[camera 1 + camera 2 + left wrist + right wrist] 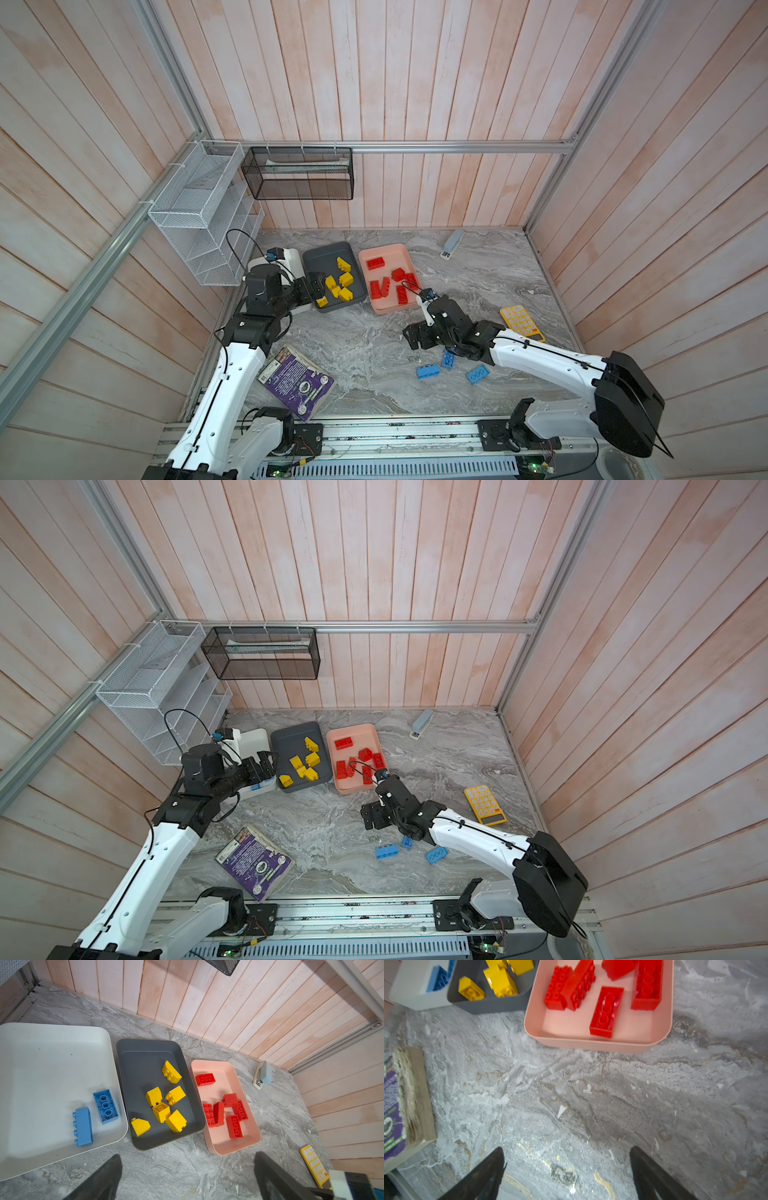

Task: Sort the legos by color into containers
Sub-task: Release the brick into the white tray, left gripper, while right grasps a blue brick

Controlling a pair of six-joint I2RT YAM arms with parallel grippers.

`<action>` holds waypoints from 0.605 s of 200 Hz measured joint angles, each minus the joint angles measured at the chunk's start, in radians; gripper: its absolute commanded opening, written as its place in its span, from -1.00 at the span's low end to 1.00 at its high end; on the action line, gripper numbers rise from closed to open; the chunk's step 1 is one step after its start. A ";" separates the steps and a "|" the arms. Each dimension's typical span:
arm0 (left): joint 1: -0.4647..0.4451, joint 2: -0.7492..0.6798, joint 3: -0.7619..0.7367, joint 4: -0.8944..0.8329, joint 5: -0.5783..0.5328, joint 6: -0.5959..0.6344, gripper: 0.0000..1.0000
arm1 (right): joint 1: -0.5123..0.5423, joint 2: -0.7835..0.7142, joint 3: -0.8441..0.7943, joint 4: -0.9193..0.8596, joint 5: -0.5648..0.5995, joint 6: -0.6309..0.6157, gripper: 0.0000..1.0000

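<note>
Left tool (187,1156): spread, empty, high above the trays.
Right tool (566,1148): spread, empty, well apart.
Yellow legos (161,1111): in grey tray.
Red legos (234,1127): pink tray (228,1082) beside it.
Blue legos (105,1106): two in white tray (52,1064) alongside; three on desk (374,353).

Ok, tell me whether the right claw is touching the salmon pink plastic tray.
Apart. The right wrist view shows bare marble tabletop between the open right claw and the near wall of the salmon pink plastic tray.
</note>
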 measured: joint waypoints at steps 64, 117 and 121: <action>-0.003 -0.073 -0.050 0.005 0.016 0.002 1.00 | 0.066 0.003 -0.017 -0.127 0.040 0.057 0.89; -0.006 -0.085 -0.060 0.016 0.042 0.001 1.00 | 0.124 0.018 -0.050 -0.189 0.063 0.121 1.00; -0.007 -0.085 -0.062 0.017 0.042 0.001 1.00 | 0.127 0.018 -0.054 -0.188 0.070 0.127 1.00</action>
